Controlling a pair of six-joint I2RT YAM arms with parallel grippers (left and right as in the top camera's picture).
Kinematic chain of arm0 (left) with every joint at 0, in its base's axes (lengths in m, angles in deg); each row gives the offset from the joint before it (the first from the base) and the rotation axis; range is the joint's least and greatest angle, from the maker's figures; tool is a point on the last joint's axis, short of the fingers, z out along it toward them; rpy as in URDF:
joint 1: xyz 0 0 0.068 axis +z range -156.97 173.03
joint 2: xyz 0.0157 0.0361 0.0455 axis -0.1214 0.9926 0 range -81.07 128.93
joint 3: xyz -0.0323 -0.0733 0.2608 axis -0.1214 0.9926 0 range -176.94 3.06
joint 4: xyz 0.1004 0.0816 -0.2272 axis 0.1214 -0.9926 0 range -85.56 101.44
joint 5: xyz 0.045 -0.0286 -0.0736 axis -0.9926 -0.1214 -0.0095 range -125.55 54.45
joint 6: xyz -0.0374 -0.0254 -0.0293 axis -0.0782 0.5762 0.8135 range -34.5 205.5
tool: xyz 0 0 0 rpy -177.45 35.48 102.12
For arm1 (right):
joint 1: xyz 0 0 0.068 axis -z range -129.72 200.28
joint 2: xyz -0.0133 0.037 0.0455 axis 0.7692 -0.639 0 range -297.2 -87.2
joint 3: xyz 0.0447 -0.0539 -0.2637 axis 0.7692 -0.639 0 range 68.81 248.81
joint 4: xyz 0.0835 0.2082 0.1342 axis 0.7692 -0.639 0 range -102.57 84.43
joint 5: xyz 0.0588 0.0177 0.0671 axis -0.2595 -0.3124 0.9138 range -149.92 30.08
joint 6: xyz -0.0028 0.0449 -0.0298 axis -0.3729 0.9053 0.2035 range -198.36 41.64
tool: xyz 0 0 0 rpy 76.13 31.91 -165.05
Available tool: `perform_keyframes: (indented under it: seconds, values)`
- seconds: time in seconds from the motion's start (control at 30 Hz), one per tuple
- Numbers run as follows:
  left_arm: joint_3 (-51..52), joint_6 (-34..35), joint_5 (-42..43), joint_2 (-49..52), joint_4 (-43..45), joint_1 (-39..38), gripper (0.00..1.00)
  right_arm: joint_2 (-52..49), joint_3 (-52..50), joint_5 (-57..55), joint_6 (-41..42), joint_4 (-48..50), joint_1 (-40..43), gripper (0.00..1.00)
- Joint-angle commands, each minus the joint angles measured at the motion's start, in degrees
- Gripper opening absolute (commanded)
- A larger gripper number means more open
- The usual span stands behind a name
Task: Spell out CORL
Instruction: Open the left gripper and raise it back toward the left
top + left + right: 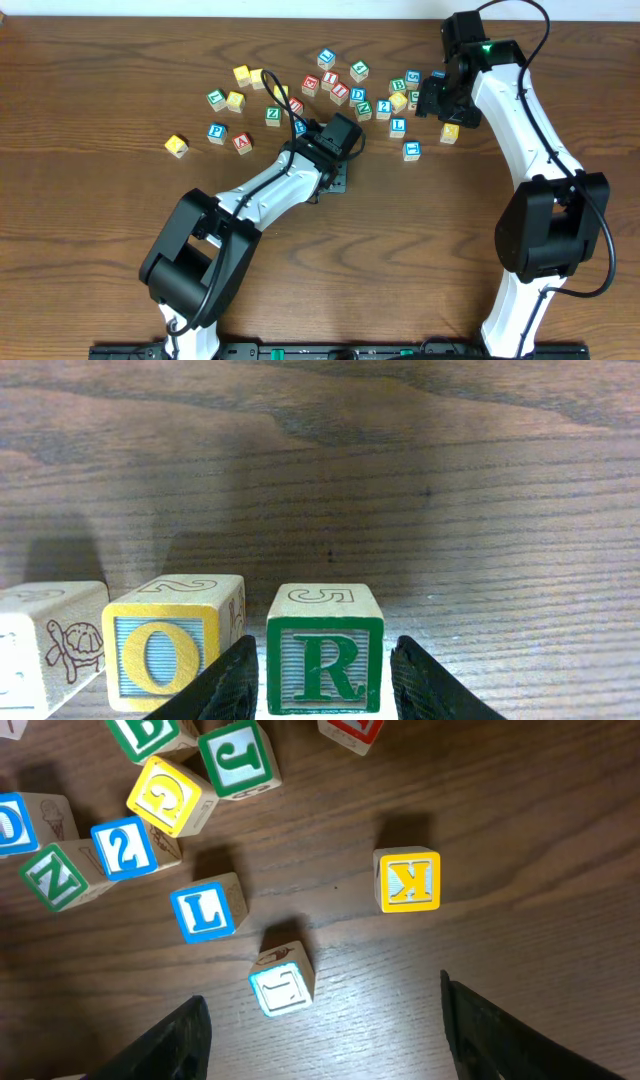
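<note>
- Left claw [322, 685] stood slightly apart around the R block [325, 660], just beside the O block [165, 650]
- Lifting straight away seemed wisest, nudging nothing
- Right claw [320, 1030] hung wide apart near the L block [208, 910]

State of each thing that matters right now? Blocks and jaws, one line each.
R block: upright on the table, between the left jaws, gaps both sides.
O block: upright, beside R block, small gap.
L block: flat on table, L face up, not gripped.
left gripper: jaws open, flanking R block.
right gripper: jaws open, empty, above table.
</note>
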Motion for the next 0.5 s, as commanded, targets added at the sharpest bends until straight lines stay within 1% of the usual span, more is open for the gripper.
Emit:
perform_keyframes:
  seconds: [0.0, 0.03, 0.1, 0.23, 0.27, 0.33, 0.43, 0.47]
  values:
    - [-0.68, -4.63, 0.31, -4.98, -0.07, 0.22, 0.44, -0.13, -0.17, -0.61, -0.48, 0.9, 0.24, 0.7]
    - [-0.68, -5.86, 0.31, -7.13, -0.07, 0.26, 0.46, -0.13, -0.17, -0.63, -0.5, 1.29, 0.15, 0.71]
    - [-0.68, -6.82, 0.28, -10.43, -0.07, 0.28, 0.47, -0.13, -0.17, -0.39, -0.48, 2.25, -0.02, 0.71]
    - [-1.2, -8.59, 0.28, -17.55, -0.11, 1.09, 0.47, -0.13, -0.17, 1.6, -1.16, 3.96, -0.59, 0.71]
    - [-1.4, -8.57, 0.28, -20.31, -0.48, 2.21, 0.47, -0.13, -0.17, 4.13, -2.97, 5.07, -0.92, 0.69]
    - [-1.46, -8.57, 0.31, -23.69, -1.07, 4.52, 0.47, -0.13, -0.15, 6.93, -3.28, 6.16, -1.25, 0.68]
    - [-1.49, -8.57, 0.31, -27.91, -3.28, 9.81, 0.47, -0.13, -0.15, 9.35, -1.14, 7.5, -1.92, 0.67]
    - [-1.49, -8.57, 0.31, -29.24, -4.61, 12.7, 0.47, -0.13, -0.15, 9.92, -0.52, 7.93, -2.21, 0.66]
